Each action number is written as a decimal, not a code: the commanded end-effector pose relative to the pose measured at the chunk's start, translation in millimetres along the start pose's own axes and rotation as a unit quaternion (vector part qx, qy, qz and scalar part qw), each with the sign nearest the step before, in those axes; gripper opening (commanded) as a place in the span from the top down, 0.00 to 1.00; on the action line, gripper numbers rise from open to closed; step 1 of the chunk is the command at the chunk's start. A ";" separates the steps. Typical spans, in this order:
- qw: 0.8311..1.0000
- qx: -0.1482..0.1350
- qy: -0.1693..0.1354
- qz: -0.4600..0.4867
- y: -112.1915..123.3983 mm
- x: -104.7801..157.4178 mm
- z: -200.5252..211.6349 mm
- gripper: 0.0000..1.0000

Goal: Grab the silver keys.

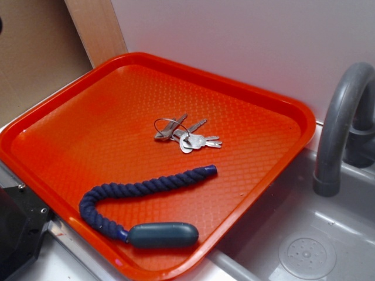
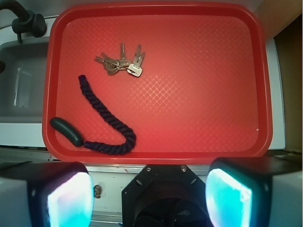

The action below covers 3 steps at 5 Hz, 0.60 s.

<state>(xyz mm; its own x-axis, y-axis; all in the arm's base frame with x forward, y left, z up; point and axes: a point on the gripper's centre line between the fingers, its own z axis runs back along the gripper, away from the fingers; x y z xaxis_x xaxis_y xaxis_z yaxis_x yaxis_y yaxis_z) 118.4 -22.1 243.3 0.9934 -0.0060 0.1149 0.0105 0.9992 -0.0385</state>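
The silver keys (image 1: 186,135) lie in a small bunch on wire rings near the middle of the orange tray (image 1: 64,111). In the wrist view the silver keys (image 2: 121,63) sit in the tray's (image 2: 213,94) upper left part. My gripper (image 2: 149,198) hangs open high above the tray's near edge, far from the keys. Its two glowing cyan pads (image 2: 70,201) stand wide apart with nothing between them. In the exterior view only a black part of the arm (image 1: 17,228) shows at the lower left, and the gripper itself is out of frame.
A dark blue twisted rope (image 1: 140,190) with a grey-blue oval end (image 1: 163,235) curves along the tray's near side, below the keys. A grey sink (image 1: 304,234) with a grey tap (image 1: 343,117) lies to the right. A white wall stands behind.
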 end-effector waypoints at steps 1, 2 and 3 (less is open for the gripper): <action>1.000 0.000 0.000 0.000 0.0 0.0 0.0 0.00; 0.997 0.021 -0.006 -0.071 -11.8 47.1 -29.1 0.00; 0.986 0.024 -0.036 -0.164 -17.8 93.0 -50.3 0.00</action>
<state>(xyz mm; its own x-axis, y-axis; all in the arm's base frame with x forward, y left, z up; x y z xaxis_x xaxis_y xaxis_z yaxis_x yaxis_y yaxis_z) 211.3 -42.7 190.1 0.9269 -0.3508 0.1335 0.3470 0.9364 0.0515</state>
